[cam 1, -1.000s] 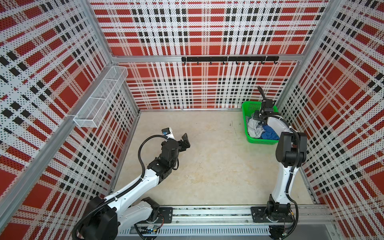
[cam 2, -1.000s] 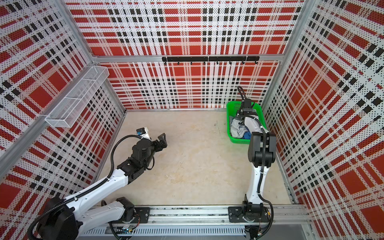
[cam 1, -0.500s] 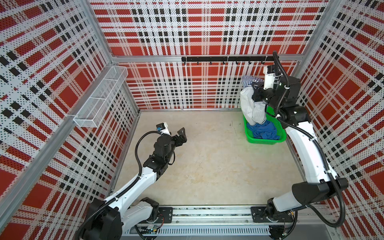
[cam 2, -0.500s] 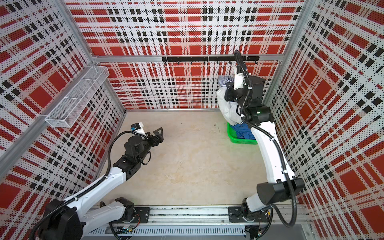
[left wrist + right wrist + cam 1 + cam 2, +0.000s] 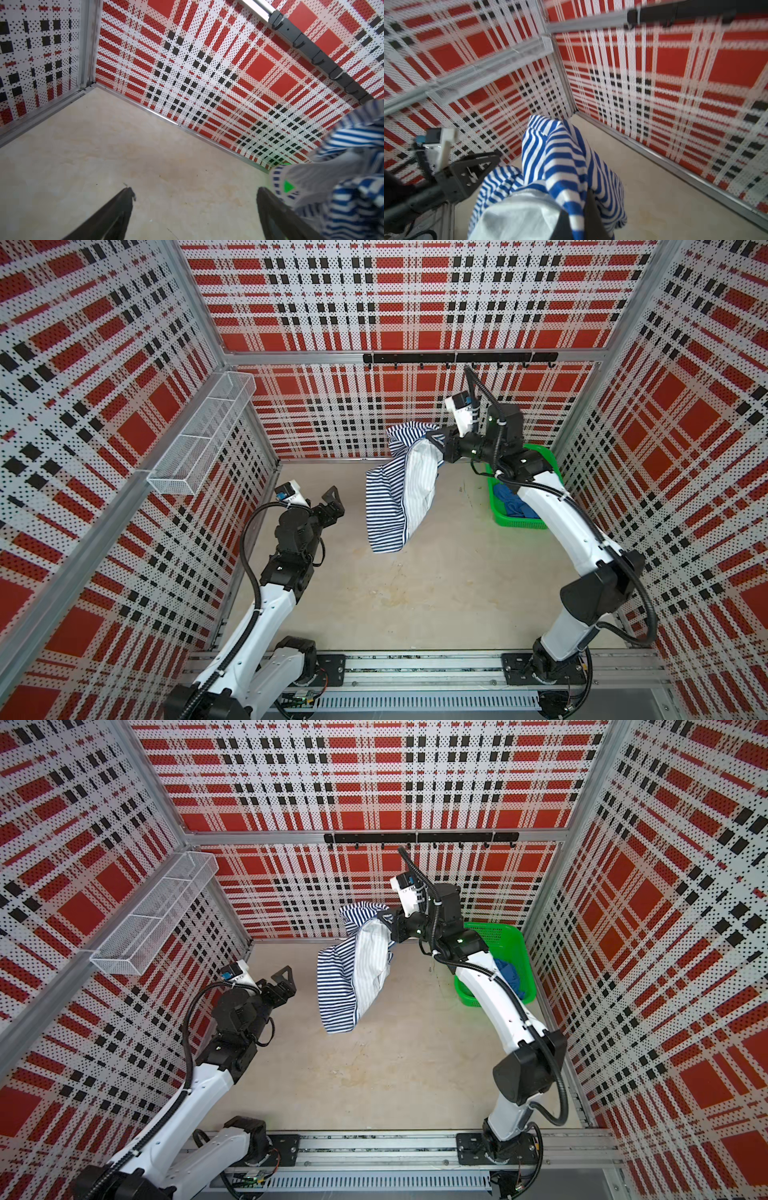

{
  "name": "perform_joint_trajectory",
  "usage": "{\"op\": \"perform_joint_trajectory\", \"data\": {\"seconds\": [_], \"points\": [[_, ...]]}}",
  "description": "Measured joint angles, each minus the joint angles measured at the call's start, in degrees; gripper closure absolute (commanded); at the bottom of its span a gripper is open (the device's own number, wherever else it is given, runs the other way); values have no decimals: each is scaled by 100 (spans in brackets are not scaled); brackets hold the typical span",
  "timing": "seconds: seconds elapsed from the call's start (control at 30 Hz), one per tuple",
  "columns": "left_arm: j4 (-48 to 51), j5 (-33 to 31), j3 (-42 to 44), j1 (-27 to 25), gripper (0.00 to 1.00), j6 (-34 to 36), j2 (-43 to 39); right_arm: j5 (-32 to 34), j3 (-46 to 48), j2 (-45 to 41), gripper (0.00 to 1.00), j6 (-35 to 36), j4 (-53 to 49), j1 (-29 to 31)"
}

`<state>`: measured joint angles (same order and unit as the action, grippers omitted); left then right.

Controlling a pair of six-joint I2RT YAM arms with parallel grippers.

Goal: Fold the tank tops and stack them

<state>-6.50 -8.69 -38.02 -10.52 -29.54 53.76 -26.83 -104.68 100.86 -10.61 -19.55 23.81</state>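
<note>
Above the bench [image 5: 415, 593], your R hand [image 5: 436, 443] is clamped on the striped tank top [image 5: 390, 497]. L hand [image 5: 334, 502] jaws are apart. The blue tank top [image 5: 511, 504] is in the basket [image 5: 519, 525].

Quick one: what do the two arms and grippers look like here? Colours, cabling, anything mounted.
Both arms match: left arm and right arm have glossy white link shells with matte black joint housings. A black corrugated cable loops outside each. The left gripper and right gripper are black, with triangular fingers. A small white camera block with a blue connector sits at each wrist.
</note>
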Motion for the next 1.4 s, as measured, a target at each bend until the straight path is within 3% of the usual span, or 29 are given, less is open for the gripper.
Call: {"op": "perform_joint_trajectory", "data": {"seconds": [0.03, 0.1, 0.23, 0.43, 0.63, 0.87, 1.1, 1.23, 1.4], "points": [[63, 11, 17, 0, 5, 7, 35, 179, 153, 166, 42, 0, -11, -22], [173, 28, 61, 0, 4, 22, 140, 463, 365, 509, 28, -22, -166, -133], [319, 7, 245, -94, 7, 42, 367, 1003, 1200, 796, 19, -173, -415, -599], [605, -48, 317, -957, 15, -57, 925, 1414, 2208, 391, 21, -286, -745, -984], [575, 225, 608, -1886, 39, -575, 1596, 1440, 2553, -232, 23, -387, -730, -901], [-105, 793, 1139, -2164, 46, -1276, 2339, 1198, 3180, -345, 30, -710, -411, -859], [-960, 1270, 1165, -2562, 45, -1794, 3082, 1274, 2632, 273, 60, -802, -323, -262], [-1325, 1397, 1165, -2712, 49, -2009, 3292, 1379, 2173, 741, 63, -841, -227, 144], [-1646, 1478, 1167, -2734, 77, -2181, 3445, 1644, 1644, 1338, 54, -822, -136, 420]]}}
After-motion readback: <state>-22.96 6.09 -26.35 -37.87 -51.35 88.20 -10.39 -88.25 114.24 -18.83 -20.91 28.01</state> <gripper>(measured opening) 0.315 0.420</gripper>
